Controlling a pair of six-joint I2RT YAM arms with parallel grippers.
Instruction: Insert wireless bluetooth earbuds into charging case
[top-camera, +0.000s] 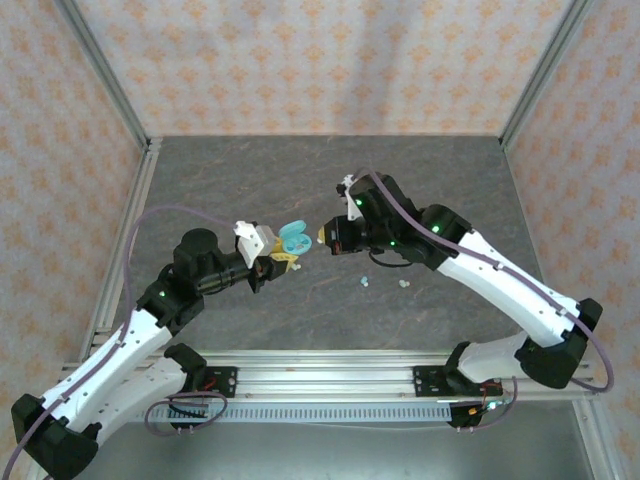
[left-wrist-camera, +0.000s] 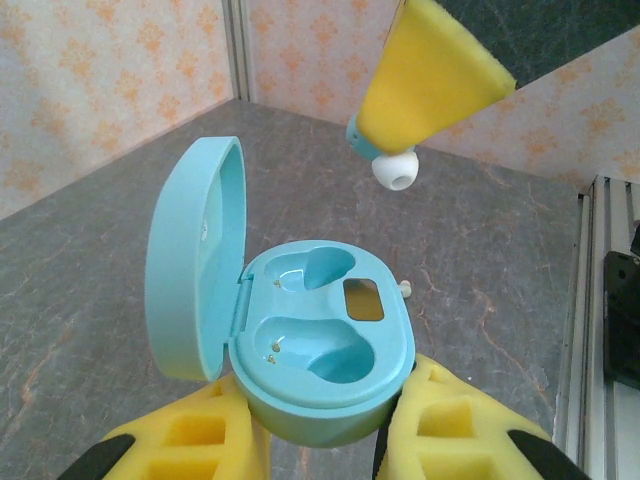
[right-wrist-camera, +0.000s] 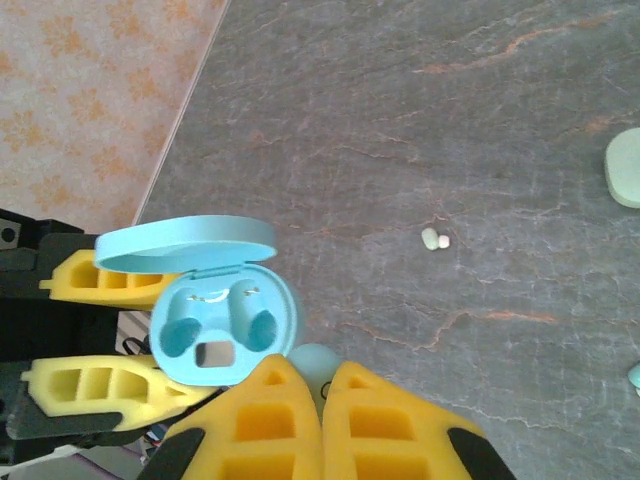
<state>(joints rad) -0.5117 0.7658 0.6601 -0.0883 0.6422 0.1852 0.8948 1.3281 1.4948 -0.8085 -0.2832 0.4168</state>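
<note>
**Open case in the left claw, one earbud pinched in the right**

At the left, the left gripper (top-camera: 276, 262) is closed narrowly on the charging case (top-camera: 293, 240). Its two yellow fingers (left-wrist-camera: 195, 435) press on the base from either side, and the case appears lifted off the dark stone-patterned table (top-camera: 250, 180). In the left wrist view the light blue case (left-wrist-camera: 320, 340) stands open. Its lid is swung up on a hinge at the left, and both moulded wells are empty, with a small dark rectangular window between them. The right wrist view shows the same case (right-wrist-camera: 225, 315) with the lid raised over the wells.

Just right of the case, near the middle of the table, the right gripper (top-camera: 325, 235) points toward it. Its jaws are closed tight on an earbud (left-wrist-camera: 395, 168), a small whitish piece with a round tip that sticks out below the yellow finger (left-wrist-camera: 430, 75). The earbud hangs above and beyond the far rim of the case, close to it but not touching. From the right wrist it is a pale blob at the meeting fingertips of the right gripper (right-wrist-camera: 312, 372).

Further right and nearer, loose earbuds (top-camera: 365, 282) lie on the table, with another pale piece (top-camera: 403, 283) a little to their right. They are well apart from both grippers.
</note>
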